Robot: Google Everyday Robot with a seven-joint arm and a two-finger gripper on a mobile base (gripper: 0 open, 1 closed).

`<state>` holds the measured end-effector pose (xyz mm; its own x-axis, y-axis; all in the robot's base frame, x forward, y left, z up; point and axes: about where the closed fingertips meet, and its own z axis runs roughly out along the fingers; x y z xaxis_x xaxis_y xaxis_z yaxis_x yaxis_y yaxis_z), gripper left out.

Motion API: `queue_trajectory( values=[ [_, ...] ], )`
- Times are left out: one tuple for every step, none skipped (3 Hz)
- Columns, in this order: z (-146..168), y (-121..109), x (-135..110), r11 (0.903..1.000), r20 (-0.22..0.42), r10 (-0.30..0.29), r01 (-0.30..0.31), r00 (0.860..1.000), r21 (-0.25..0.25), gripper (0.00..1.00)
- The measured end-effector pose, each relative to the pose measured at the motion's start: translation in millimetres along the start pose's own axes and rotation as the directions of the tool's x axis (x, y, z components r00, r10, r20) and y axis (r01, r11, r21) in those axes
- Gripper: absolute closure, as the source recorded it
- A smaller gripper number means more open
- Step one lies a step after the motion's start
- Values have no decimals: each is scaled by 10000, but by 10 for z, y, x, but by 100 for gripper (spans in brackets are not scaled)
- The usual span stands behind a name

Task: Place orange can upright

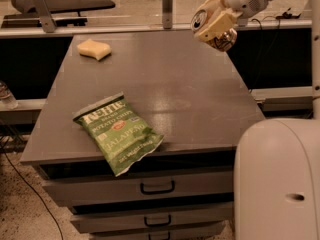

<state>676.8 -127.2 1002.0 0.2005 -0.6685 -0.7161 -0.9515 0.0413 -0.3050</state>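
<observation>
My gripper (214,25) is raised above the far right corner of the grey table (180,89) and is shut on the orange can (224,39). The can lies tilted in the fingers, its silver top (199,19) with the pull tab facing left toward the camera, its copper body partly hidden behind the pale fingers. The can is clear of the tabletop.
A green bag of jalapeño chips (119,130) lies at the front left, overhanging the table's front edge. A yellow sponge (93,48) sits at the far left. Drawers (157,188) are below the top. The robot's white arm (277,179) fills the lower right.
</observation>
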Motion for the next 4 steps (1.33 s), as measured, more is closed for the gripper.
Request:
queue_trajectory(
  values=[
    [12,142,-247,9959,1996,672,-535,9776,-734,100],
    [37,224,-408,9789,3676,1687,-1117,9146,-1713,100],
    [33,242,-466,9604,4641,2432,-1445,8518,-2381,100],
    [-89,168,-249,9524,4877,2994,-2257,8201,-2050,100]
  ],
)
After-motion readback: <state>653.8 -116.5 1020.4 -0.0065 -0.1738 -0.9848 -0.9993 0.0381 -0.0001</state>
